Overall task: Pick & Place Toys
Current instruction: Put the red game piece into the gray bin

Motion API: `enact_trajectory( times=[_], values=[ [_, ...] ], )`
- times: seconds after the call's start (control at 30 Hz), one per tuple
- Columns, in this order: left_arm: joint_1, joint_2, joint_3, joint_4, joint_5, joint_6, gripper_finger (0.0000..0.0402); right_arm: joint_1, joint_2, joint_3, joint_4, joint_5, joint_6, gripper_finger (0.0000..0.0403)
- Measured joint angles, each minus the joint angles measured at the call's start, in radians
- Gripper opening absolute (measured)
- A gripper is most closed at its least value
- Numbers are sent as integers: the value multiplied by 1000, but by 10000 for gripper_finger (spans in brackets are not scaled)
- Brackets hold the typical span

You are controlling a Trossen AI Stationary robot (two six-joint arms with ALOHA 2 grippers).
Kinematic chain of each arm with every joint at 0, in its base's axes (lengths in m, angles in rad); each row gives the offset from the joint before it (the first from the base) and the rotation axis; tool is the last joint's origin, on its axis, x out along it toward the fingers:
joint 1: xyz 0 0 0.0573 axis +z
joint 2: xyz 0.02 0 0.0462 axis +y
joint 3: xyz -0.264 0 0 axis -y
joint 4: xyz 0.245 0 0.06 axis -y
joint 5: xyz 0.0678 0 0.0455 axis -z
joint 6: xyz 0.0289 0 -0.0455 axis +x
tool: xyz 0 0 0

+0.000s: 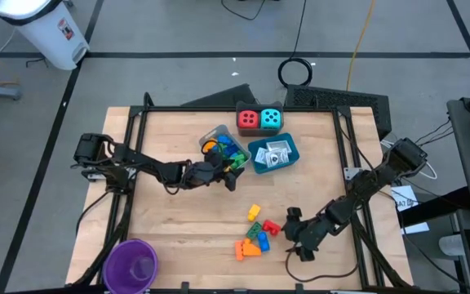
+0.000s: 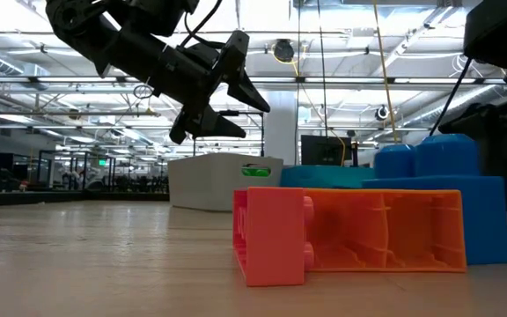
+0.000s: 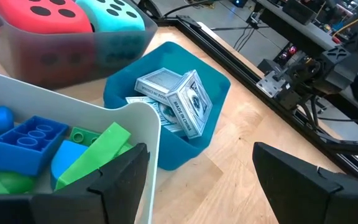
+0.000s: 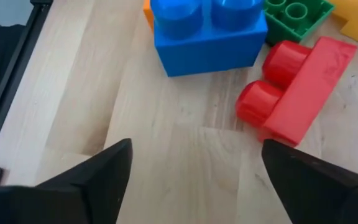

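Observation:
Loose toy bricks lie flat on the wood near the front: a yellow one [image 1: 254, 212], green [image 1: 254, 230], red [image 1: 270, 225], blue [image 1: 262, 241] and orange [image 1: 247, 249]. My right gripper [image 4: 197, 180] is open just right of them. Bare wood lies between its fingers, short of the red brick [image 4: 297, 87] and the blue brick [image 4: 207, 31]. My left gripper [image 1: 228, 173] is open beside the clear tray [image 3: 143, 124], which holds more bricks. Nothing sits between its fingers. Red and cyan dice [image 1: 259, 119] sit in a grey tray, and white packets [image 3: 173, 99] lie in the blue tray [image 1: 259, 163].
A purple cup [image 1: 130, 265] stands at the front left corner. The three trays cluster at the table's far middle. A black frame rail [image 1: 345, 155] runs along the table's sides. Bare wood lies between the trays and the loose bricks.

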Motion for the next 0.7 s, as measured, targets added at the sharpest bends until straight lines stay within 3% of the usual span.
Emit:
enact_trajectory(
  times=[0.27, 0.5, 0.7],
  values=[
    [0, 0, 0, -2, 0, 5, 296, -32, -5, -1, -1, 13, 26, 329],
    [0, 0, 0, -2, 0, -2, 296, -57, -5, -1, -6, 228, -27, 318],
    [0, 0, 0, -2, 0, -2, 296, -85, -2, -1, 14, 244, -83, 318]
  ],
)
